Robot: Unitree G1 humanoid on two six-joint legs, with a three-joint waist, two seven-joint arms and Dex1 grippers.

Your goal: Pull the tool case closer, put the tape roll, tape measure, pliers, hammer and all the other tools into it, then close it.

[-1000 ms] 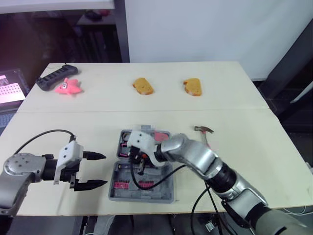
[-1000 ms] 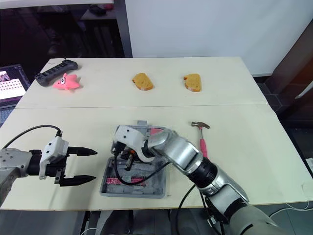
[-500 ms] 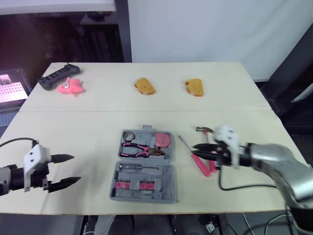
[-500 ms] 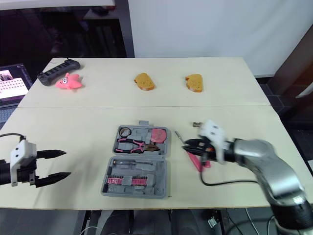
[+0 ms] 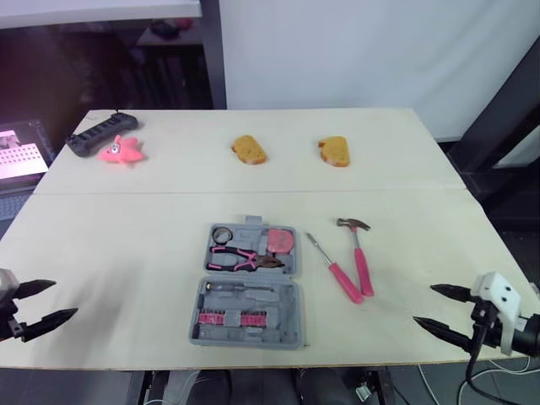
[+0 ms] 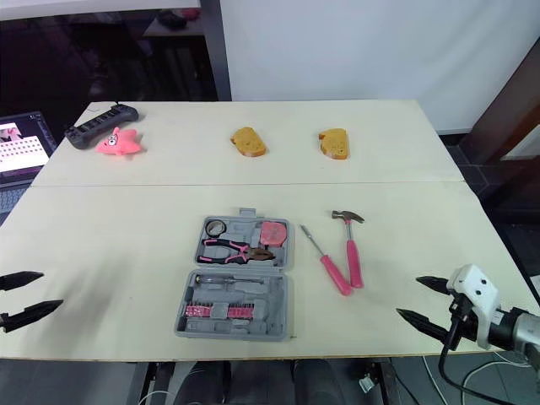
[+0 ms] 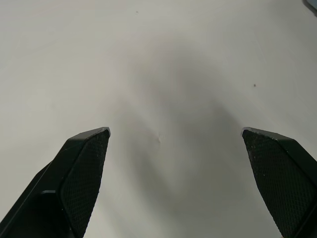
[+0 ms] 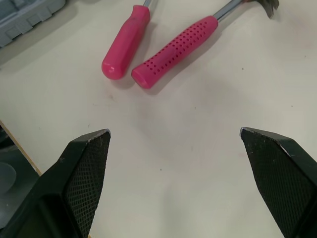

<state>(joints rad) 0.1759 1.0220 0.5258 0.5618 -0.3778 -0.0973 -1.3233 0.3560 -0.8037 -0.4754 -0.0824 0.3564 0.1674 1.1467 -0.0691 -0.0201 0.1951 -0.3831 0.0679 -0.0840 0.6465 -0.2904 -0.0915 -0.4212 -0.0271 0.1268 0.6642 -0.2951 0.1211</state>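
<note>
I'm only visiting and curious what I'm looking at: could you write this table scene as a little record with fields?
Tool case: open, lying flat
Inside it: pliers, tape roll, tape measure
Outside it: screwdriver and hammer, side by side to its right
Left end effector: open, empty, front left
Right end effector: open, empty, front right
Far side: two bread pieces, pink toy, black power strip

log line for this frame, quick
grey plastic tool case open | pink-handled hammer, pink-handled screwdriver outside | left jaws, right jaws open, empty
</note>
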